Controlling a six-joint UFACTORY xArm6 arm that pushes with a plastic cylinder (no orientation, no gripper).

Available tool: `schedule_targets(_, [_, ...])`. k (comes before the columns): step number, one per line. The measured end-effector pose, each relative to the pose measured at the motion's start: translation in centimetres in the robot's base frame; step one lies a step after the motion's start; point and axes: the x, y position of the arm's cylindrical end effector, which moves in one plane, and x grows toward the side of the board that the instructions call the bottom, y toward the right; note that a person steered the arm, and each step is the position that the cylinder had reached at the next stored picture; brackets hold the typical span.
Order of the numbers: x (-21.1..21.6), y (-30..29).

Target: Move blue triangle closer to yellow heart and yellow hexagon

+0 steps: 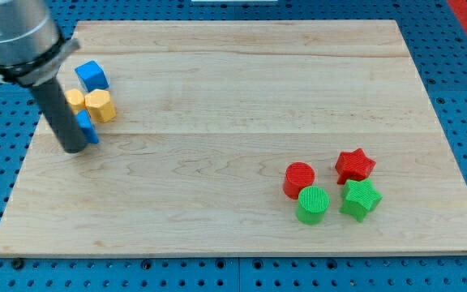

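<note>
The blue triangle lies near the board's left edge, mostly hidden behind my dark rod. My tip rests on the board just left of and below it, touching or nearly touching it. The yellow hexagon sits right above the triangle, touching it. The yellow heart is at the hexagon's left, partly hidden by the rod. A blue cube sits just above the two yellow blocks.
At the lower right of the wooden board stand a red cylinder, a green cylinder, a red star and a green star, close together.
</note>
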Motion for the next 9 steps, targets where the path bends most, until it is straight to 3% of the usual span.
schedule_targets(6, [0.0, -3.4])
schedule_targets(7, [3.6, -0.7])
schedule_targets(8, [3.8, 3.6])
schedule_targets(9, [1.4, 2.7])
